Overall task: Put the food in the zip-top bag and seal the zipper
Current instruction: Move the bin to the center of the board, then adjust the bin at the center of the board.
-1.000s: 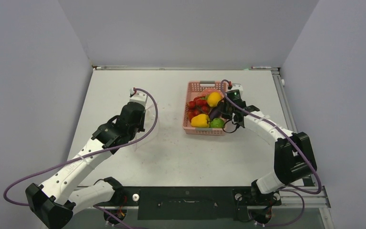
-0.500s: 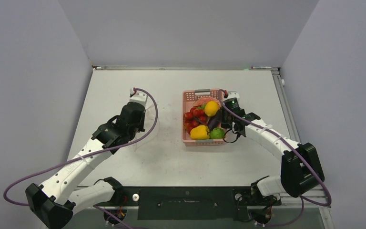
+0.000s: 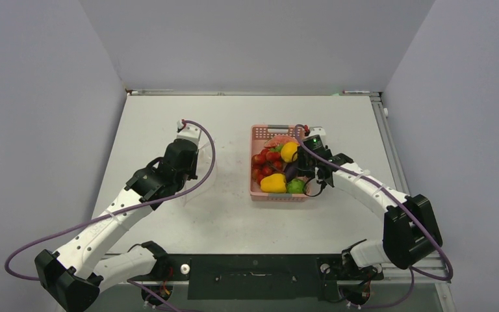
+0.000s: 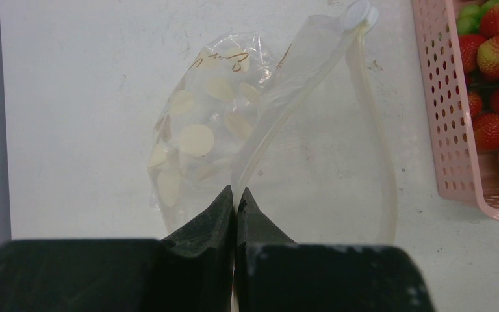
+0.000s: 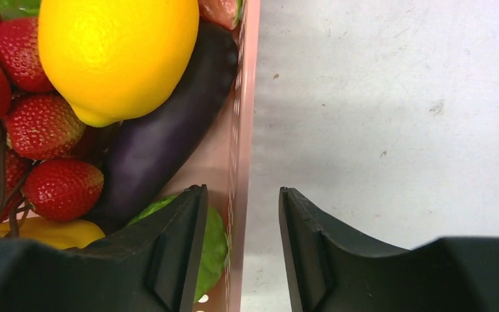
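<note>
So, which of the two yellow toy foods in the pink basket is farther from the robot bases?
The round yellow lemon; the lobed yellow bell pepper lies at the near end of the pink slotted basket.

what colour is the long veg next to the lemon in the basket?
Dark purple, almost black. The eggplant shows best in the right wrist view, lying against the lemon.

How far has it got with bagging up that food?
Barely begun. Done: the left gripper pinches the bag by its mouth edge. In hand: the right gripper straddles the wall of the pink basket, jaws apart, gripping nothing. Left: the lemon, eggplant and other food lie in the basket, none bagged, and the zipper is unsealed.
</note>
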Robot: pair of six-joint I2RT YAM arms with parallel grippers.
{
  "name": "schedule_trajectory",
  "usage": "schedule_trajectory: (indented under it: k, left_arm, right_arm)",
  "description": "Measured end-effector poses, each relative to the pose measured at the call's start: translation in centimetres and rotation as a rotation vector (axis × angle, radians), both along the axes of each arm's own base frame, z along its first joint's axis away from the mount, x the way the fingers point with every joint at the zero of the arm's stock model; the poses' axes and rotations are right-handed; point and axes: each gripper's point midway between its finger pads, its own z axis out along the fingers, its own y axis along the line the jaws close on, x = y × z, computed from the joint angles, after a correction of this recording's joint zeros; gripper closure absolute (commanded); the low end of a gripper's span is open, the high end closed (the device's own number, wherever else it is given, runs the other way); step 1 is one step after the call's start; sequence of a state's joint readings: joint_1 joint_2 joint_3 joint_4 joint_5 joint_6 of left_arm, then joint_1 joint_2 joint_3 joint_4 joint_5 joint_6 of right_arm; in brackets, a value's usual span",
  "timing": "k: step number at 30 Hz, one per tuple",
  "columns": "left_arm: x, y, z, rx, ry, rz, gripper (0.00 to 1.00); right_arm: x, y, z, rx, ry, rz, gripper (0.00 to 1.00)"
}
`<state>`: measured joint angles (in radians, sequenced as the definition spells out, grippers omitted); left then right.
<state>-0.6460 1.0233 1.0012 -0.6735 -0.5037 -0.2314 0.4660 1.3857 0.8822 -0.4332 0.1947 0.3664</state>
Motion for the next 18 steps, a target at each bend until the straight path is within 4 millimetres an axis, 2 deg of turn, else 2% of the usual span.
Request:
schedule_trajectory:
  k: [5, 9, 12, 18]
  left_arm:
    - [0.0, 0.0, 0.0, 0.000, 0.001, 0.000, 1.00]
    - [0.0, 0.0, 0.0, 0.001, 0.001, 0.000, 1.00]
    - [0.0, 0.0, -0.1, 0.001, 0.002, 0.000, 1.00]
    - [0.0, 0.0, -0.1, 0.001, 0.002, 0.000, 1.00]
  right_arm:
    - [0.6, 0.5, 1.7, -0.017, -0.035, -0.003, 0.51]
    - [1.0, 2.4, 3.8, -0.009, -0.084, 0.024, 0.49]
    - [0.8, 4.4, 5.7, 0.011, -0.127, 0.058, 0.48]
    - [-0.7, 9.9, 9.1, 0.093, -0.196, 0.160, 0.46]
